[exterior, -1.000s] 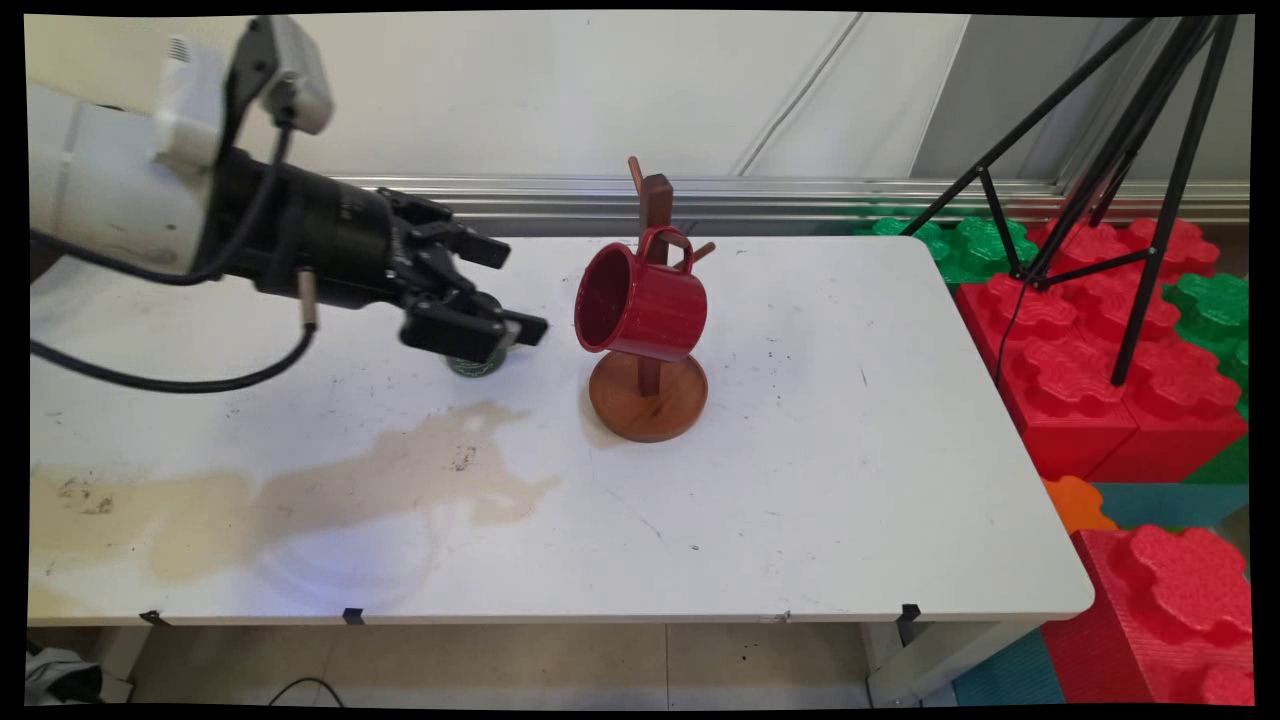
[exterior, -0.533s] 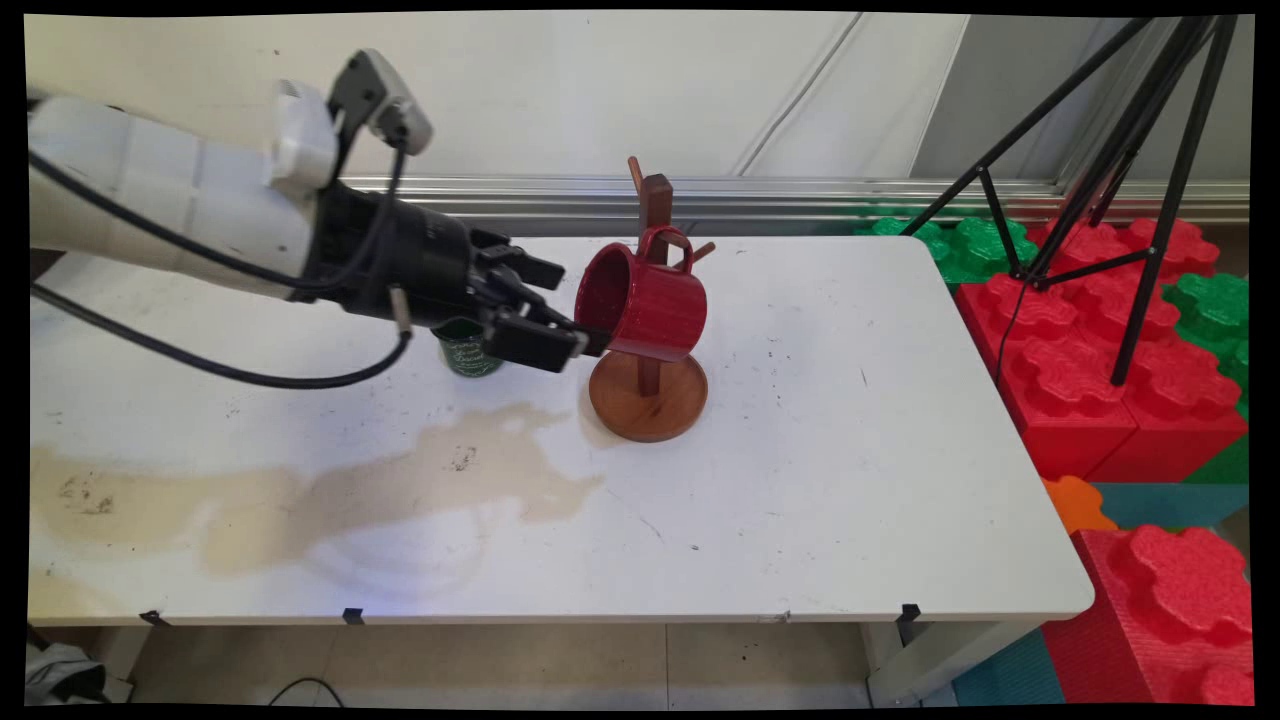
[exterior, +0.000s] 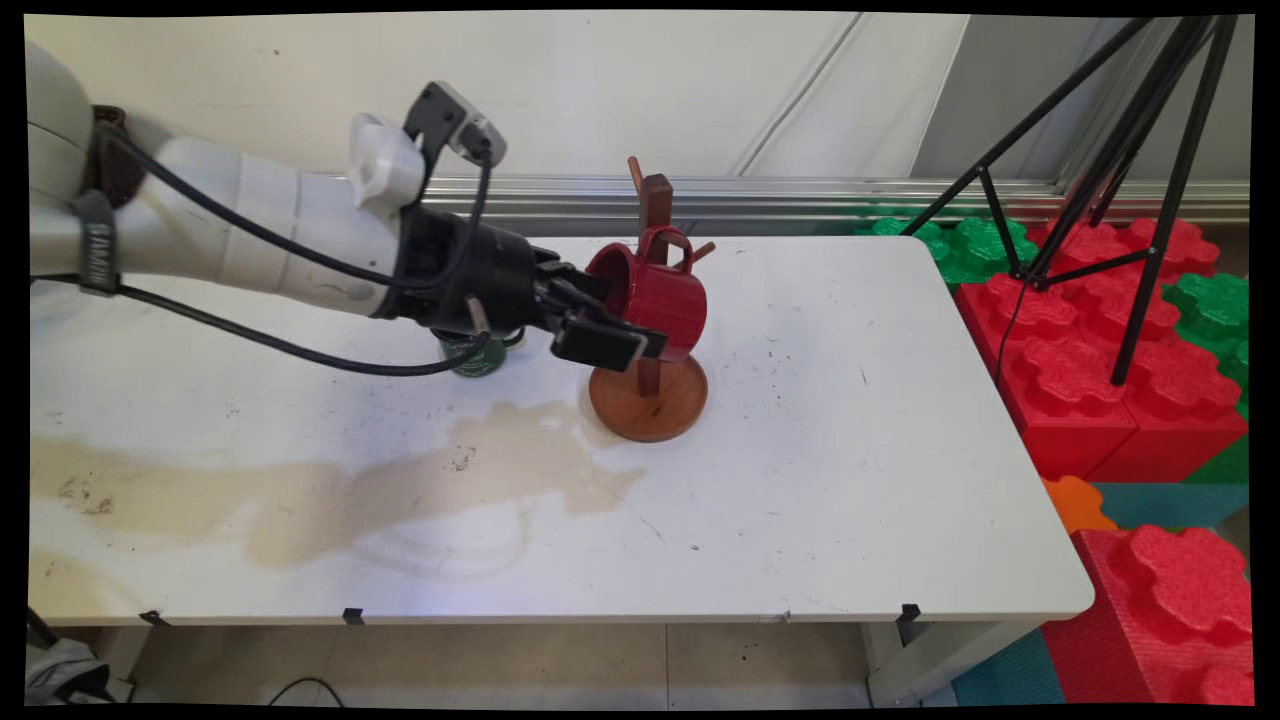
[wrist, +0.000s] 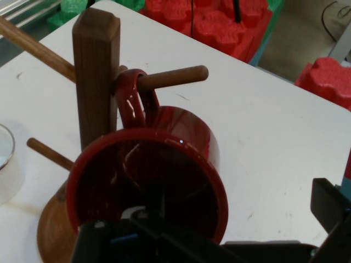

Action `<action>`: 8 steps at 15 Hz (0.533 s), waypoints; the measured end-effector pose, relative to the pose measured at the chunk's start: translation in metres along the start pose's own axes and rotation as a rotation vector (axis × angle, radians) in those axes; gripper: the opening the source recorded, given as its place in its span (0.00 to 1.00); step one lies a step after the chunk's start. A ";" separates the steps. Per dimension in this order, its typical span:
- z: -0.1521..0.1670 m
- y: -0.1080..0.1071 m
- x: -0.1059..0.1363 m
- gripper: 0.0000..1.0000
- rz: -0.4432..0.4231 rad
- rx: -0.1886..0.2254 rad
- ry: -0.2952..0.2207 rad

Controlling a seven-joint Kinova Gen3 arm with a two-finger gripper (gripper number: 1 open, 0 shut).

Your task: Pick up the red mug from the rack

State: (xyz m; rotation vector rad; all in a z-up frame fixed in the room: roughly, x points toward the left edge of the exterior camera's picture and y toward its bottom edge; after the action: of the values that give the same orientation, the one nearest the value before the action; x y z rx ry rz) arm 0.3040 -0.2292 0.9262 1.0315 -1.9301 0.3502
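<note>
I had the gripper [exterior: 612, 322] at the mouth of the red mug [exterior: 662, 300], which hung by its handle on a peg of the wooden mug stand [exterior: 648, 395] near the middle of the white table [exterior: 850, 450]. The fingers were spread apart and straddled the mug's rim: from the hand camera one finger [wrist: 98, 241] sat low inside the mug's [wrist: 159, 181] open mouth, the other [wrist: 329, 211] stood outside its wall, off to the side. I could not tell whether either pad touched the rim. The mug tilted with its mouth toward the hand. A small green cup [exterior: 478, 355] stood on the table just behind the wrist, partly hidden by it.
</note>
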 end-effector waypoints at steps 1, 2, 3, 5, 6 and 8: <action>0.005 0.001 0.000 1.00 -0.008 -0.002 0.003; 0.008 0.001 0.001 1.00 -0.014 -0.003 0.006; 0.011 0.002 0.001 1.00 -0.018 -0.003 0.007; 0.017 0.003 0.002 1.00 -0.029 -0.005 0.010; 0.021 0.004 0.002 1.00 -0.035 -0.005 0.012; 0.025 0.005 0.003 1.00 -0.043 -0.003 0.014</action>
State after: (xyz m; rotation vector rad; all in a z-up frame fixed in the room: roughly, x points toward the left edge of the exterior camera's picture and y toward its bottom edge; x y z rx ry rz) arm 0.2845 -0.2423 0.9149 1.0638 -1.8924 0.3298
